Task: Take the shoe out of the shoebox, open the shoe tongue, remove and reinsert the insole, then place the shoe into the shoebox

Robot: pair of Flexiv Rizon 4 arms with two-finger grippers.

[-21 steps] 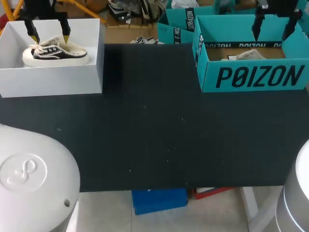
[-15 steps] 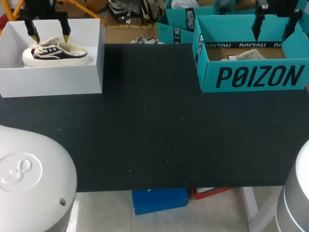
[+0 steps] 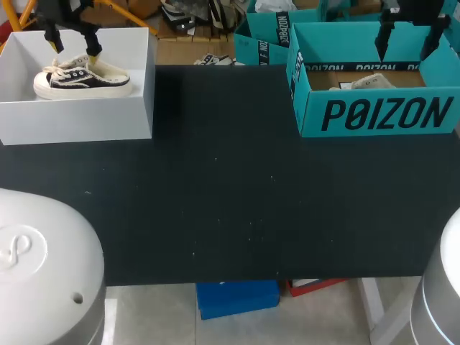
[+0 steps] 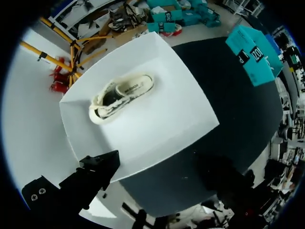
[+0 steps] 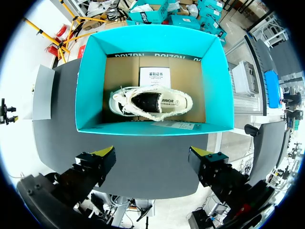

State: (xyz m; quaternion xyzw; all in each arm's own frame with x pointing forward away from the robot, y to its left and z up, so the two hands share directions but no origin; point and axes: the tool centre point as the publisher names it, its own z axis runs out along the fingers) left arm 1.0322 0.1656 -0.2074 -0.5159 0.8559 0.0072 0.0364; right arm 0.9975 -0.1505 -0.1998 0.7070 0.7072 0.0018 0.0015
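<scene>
A black and cream shoe (image 3: 80, 77) (image 4: 121, 93) sits upright in the white shoebox (image 3: 79, 118) (image 4: 157, 119) at the table's far left. My left gripper (image 3: 72, 47) (image 4: 159, 169) hangs open above that shoe, touching nothing. A cream shoe (image 5: 152, 102) (image 3: 363, 83) lies in the teal shoebox (image 3: 374, 115) (image 5: 90, 76) at the far right. My right gripper (image 3: 407, 36) (image 5: 152, 155) hovers open over the teal box, well clear of the shoe.
The black tabletop (image 3: 230, 201) stretches bare between the two boxes and toward the near edge. A white printed sheet (image 5: 155, 76) lies on the teal box's cardboard floor beside the shoe.
My left gripper has turned a little above the shoe in the white box, and its fingertips look closer together. The right arm has not moved.
</scene>
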